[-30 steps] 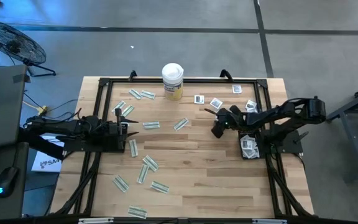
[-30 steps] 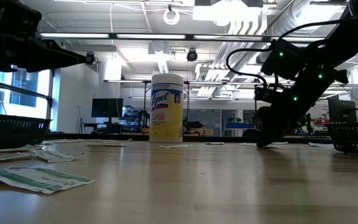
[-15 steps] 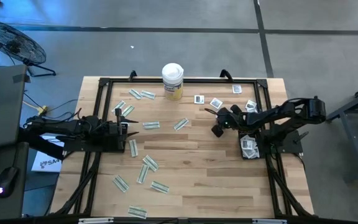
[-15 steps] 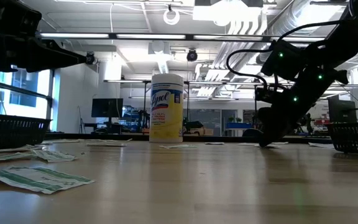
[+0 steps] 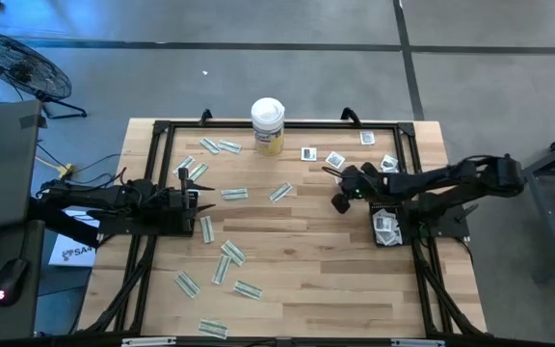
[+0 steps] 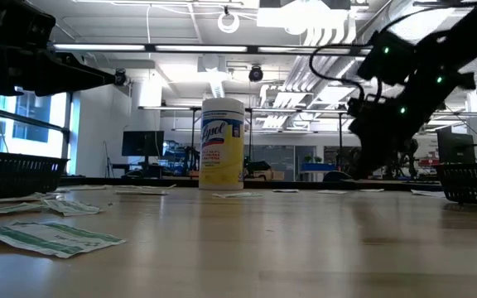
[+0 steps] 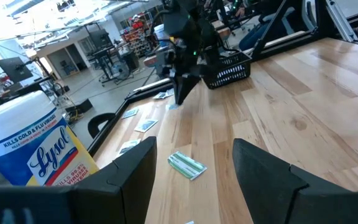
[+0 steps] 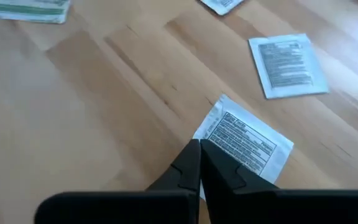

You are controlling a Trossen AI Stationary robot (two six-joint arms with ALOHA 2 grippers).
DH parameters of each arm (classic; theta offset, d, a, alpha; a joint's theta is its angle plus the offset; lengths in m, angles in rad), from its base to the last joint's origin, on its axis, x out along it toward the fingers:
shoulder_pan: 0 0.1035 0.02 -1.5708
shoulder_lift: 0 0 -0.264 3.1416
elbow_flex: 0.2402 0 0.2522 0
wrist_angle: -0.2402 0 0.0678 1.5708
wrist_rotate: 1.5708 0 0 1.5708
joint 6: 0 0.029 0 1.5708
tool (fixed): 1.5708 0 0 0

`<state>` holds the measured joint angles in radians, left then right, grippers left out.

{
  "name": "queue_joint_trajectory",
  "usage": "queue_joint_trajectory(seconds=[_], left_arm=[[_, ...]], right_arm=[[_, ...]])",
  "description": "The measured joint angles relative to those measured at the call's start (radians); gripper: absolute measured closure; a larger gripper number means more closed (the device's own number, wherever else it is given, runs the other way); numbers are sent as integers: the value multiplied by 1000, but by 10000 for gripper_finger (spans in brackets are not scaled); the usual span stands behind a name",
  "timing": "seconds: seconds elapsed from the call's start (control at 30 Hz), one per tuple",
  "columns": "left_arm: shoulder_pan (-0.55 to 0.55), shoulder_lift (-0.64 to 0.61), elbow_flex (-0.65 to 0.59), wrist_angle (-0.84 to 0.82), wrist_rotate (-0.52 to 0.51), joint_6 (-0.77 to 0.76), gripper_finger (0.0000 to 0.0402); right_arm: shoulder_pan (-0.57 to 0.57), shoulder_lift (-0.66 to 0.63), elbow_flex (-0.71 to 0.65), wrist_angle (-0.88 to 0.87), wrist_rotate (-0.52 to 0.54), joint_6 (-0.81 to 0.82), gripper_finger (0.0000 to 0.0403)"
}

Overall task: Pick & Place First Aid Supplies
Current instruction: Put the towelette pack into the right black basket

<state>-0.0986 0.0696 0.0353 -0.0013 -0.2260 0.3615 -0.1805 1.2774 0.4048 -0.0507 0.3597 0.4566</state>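
- Two dark arms reach over a pale wooden table [image 5: 297, 260] with a plank grain and a black metal frame around its edge
- The right gripper [image 8: 199, 163] has its two tapered black fingers pressed together, and their tips pinch one corner of a white square packet [image 8: 244, 143]
- That packet is flat and papery with rows of fine dark print; it sits diamond-wise to the fingers, the pinched corner pointing at them and the opposite corner pointing away
- In the low view the right gripper [image 6: 369, 157] hangs above the tabletop, pointing steeply down
- A second white square packet [image 8: 288, 65] lies flat on the wood just beyond the held one, apart from it and turned slightly askew
- From above, the right gripper [image 5: 339, 200] is between a black mesh basket [image 5: 389, 227] on its outer side and a green-white strip [image 5: 280, 193] towards the table's middle
- That strip is a narrow oblong lying flat, its long axis slanting diagonally across the planks
- More such strips are scattered on the left arm's half of the table, each at its own angle
- The left gripper [image 7: 191, 171] is held level above the table with its blocky dark fingers spread wide and nothing between them
- Ahead of it a green-white strip [image 7: 187, 165] lies flat, long axis at a slant to the fingers
- A round white-lidded canister [image 5: 268, 125] with a yellow label stands upright at the table's far edge
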Motion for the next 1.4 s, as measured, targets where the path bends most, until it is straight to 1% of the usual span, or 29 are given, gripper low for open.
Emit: queue_joint_trajectory(seconds=[0.13, 0.3, 0.4, 0.5, 0.57, 0.63, 0.7, 0.83, 0.9, 1.03, 1.1, 1.13, 1.23, 1.4], left_arm=[[0, 0, 0, 0, 0, 0, 195], [0, 0, 0, 0, 0, 0, 195], [0, 0, 0, 0, 0, 0, 195], [0, 0, 0, 0, 0, 0, 195], [0, 0, 0, 0, 0, 0, 195], [0, 0, 0, 0, 0, 0, 195], [0, 0, 0, 0, 0, 0, 195], [0, 0, 0, 0, 0, 0, 195], [0, 0, 0, 0, 0, 0, 195], [0, 0, 0, 0, 0, 0, 195], [0, 0, 0, 0, 0, 0, 195], [0, 0, 0, 0, 0, 0, 195], [0, 0, 0, 0, 0, 0, 195], [0, 0, 0, 0, 0, 0, 195]], right_arm=[[108, -100, 79, -233, 7, 99, 402], [321, -173, 231, -578, 64, 283, 402], [451, -182, 335, -779, 82, 415, 402], [565, -174, 421, -966, 68, 552, 402], [637, -170, 449, -1066, 61, 652, 402], [698, -163, 445, -1141, 54, 752, 402], [745, -162, 412, -1152, 46, 837, 402], [791, -161, 283, -1102, -38, 929, 402], [793, -152, 248, -1059, -46, 902, 402], [788, -132, 247, -1052, 1, 881, 402], [774, -131, 247, -1051, -12, 845, 401], [765, -131, 249, -1050, -36, 828, 398], [748, -131, 249, -1055, -98, 816, 382], [727, -134, 250, -1057, -120, 794, 336]])
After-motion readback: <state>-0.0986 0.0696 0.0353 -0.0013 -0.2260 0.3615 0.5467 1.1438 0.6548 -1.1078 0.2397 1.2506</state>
